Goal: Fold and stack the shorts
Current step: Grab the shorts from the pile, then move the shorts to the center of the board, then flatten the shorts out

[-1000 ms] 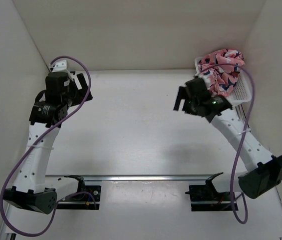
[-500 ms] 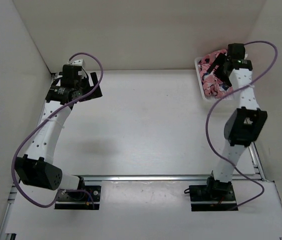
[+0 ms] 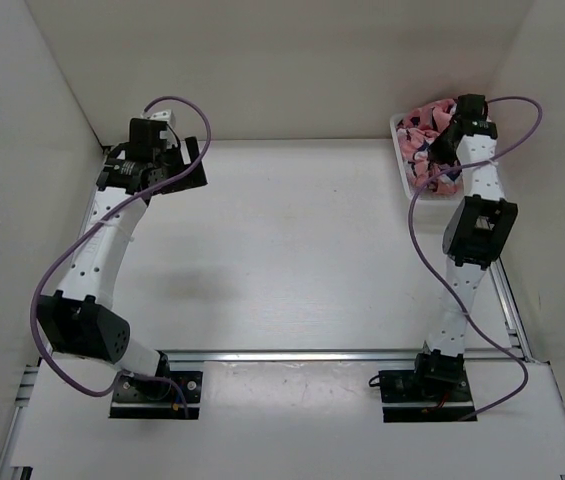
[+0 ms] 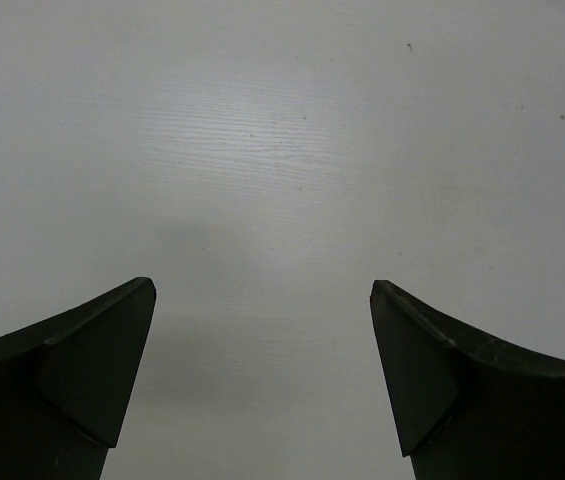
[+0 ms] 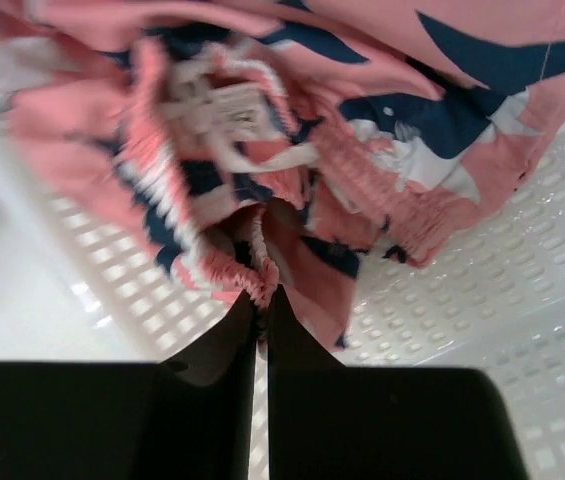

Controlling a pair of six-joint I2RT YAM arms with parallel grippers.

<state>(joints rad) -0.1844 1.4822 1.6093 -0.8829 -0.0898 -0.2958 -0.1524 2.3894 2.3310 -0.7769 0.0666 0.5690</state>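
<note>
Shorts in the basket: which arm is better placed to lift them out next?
Right. The right gripper has its jaws shut on a fold of the shorts inside the basket; the left gripper is open over the table, far across.

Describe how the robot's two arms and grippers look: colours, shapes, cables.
The left arm and right arm have white perforated links and black joint housings. A purple cable loops along each. The left gripper and right gripper have dark matte fingers tapering to wedges. No sleeves.
</note>
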